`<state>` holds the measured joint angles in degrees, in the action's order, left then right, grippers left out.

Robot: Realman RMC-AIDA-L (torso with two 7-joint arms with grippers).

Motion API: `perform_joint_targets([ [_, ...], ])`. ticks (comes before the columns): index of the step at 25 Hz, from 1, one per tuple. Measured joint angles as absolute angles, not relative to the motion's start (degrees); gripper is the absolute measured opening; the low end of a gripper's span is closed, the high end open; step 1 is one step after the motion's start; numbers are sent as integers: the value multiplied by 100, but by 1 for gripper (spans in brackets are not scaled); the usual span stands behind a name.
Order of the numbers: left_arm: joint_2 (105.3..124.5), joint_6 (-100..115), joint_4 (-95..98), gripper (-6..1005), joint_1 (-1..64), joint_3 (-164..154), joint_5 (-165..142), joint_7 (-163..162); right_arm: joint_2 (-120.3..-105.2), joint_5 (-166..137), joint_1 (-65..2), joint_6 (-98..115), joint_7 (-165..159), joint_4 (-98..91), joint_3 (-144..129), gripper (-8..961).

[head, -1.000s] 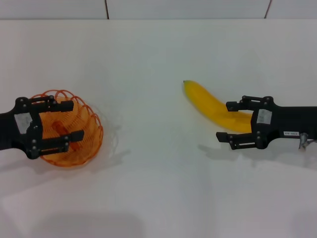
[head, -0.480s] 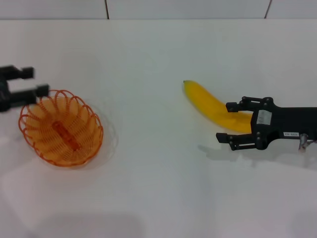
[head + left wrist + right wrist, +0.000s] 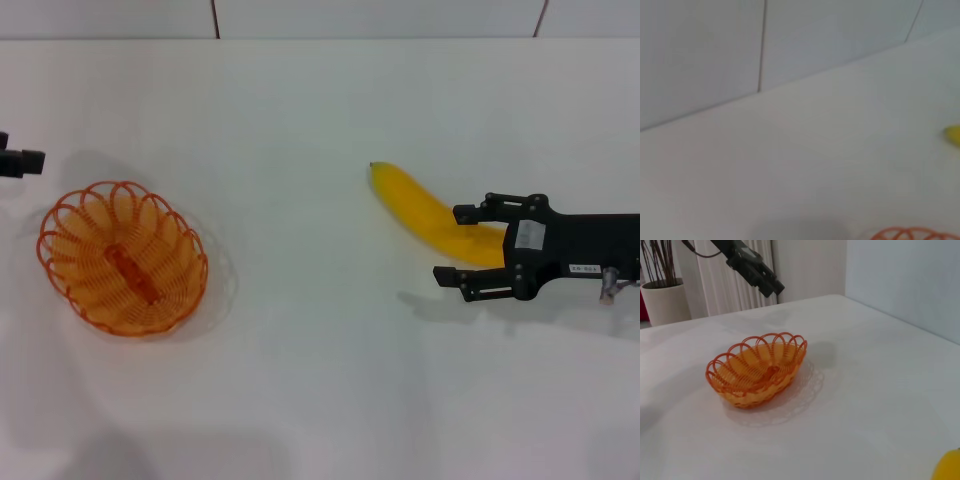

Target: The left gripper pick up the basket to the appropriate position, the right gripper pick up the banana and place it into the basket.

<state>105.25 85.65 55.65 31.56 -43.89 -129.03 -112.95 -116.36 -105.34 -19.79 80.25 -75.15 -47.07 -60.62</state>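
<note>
banana lies on white table, its right end between the spread fingers of right gripper, not clamped. white labels on that gripper unreadable. basket sits empty at left. left gripper at left edge, raised; finger state unclear.

Basket shows as thin looped orange wire, glossy like coated plastic. Banana has smooth, waxy yellow skin. Right claw looks matt black, hard plastic or metal. The surface is plain white, smooth, softly sheened.
</note>
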Motion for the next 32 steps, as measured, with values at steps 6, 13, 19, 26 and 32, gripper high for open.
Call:
perform_joint_targets([
  [6, 10674, 8474, 5556, 691, 3357, -4360, -13609, -11337, -11639, -10538, -1987, 8024, -7514, -4700, -6074, 881],
  [13, 10996, 8098, 5548, 691, 3475, -4405, -14036, -11231, -11644, -10538, -1987, 8024, -7514, -4667, -6092, 882],
  [19, 11215, 7761, 5391, 691, 3612, -4414, -14506, -11177, -11645, -10538, -1991, 8024, -7515, -4652, -6094, 881],
  [26, 11315, 7475, 5163, 691, 3712, -4412, -14650, -11097, -11645, -10538, -2045, 8016, -7515, -4581, -6115, 881],
  [32, 11350, 7247, 5002, 690, 3713, -4412, -14644, -11003, -11645, -10537, -2056, 8015, -7514, -4560, -6119, 882],
])
